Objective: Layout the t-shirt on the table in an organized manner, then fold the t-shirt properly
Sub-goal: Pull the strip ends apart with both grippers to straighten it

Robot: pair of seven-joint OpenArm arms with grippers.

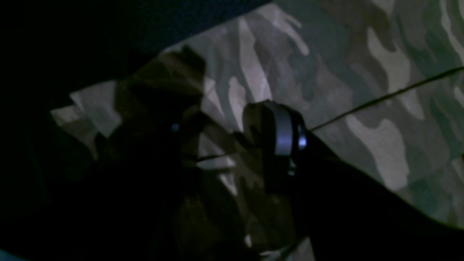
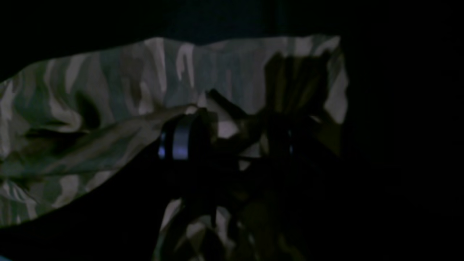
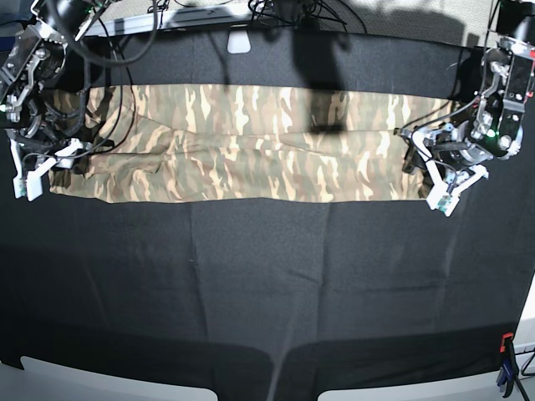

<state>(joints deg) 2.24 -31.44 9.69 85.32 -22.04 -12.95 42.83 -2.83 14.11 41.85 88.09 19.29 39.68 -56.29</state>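
The t-shirt (image 3: 242,154) is lying as a long folded band across the far part of the bench (image 3: 267,284), and both arms are over its ends: the left gripper (image 1: 232,143) is over the hem end with its jaws part open and empty, the right gripper (image 2: 232,145) part open and empty above the opposite end. Lifting both ends level and together should keep the next fold square. Black cloth is covering the bench, a clamp (image 3: 506,368) gripping its near corner.
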